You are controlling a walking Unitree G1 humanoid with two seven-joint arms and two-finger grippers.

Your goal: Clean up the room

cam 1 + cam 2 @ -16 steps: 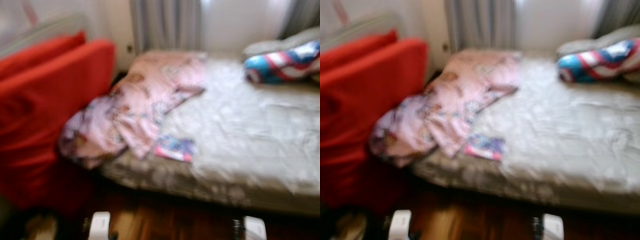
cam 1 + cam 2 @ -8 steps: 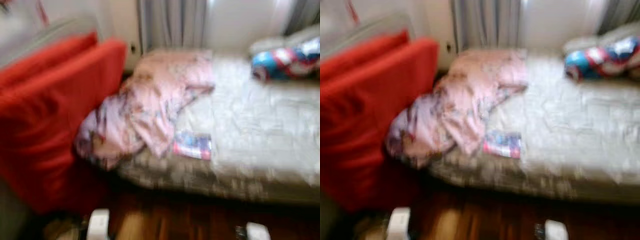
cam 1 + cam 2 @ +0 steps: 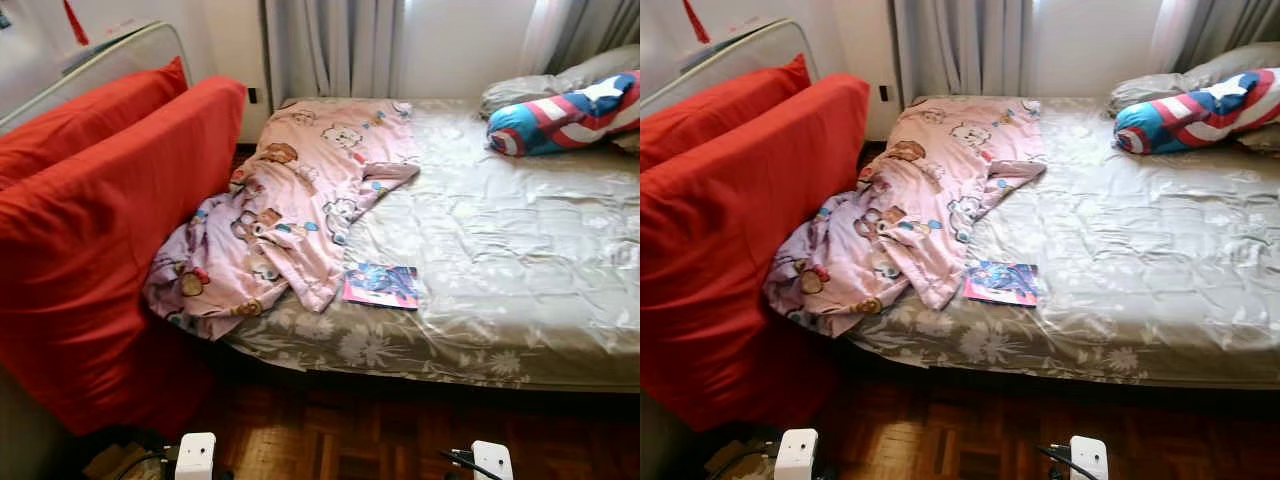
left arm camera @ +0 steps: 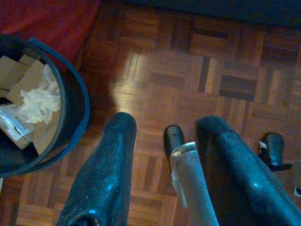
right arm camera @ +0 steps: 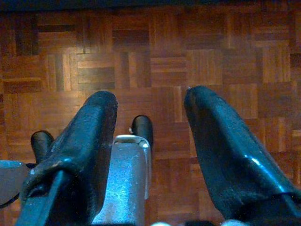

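Camera's stopped swinging, so the blur's gone: bed (image 3: 520, 250), pink blanket (image 3: 290, 210) and booklet (image 3: 381, 285) are sharp now, shifted slightly toward 3 o'clock.

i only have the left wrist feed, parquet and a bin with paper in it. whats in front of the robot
Observer: A bed with a grey sheet; a pink blanket lies crumpled over its left side.
Operator: anything small to pick up
Observer: A colourful booklet lies flat near the bed's front edge, beside the blanket's lower corner.
Operator: what about my right end effector
Observer: The right end effector hangs open over bare parquet, holding nothing.
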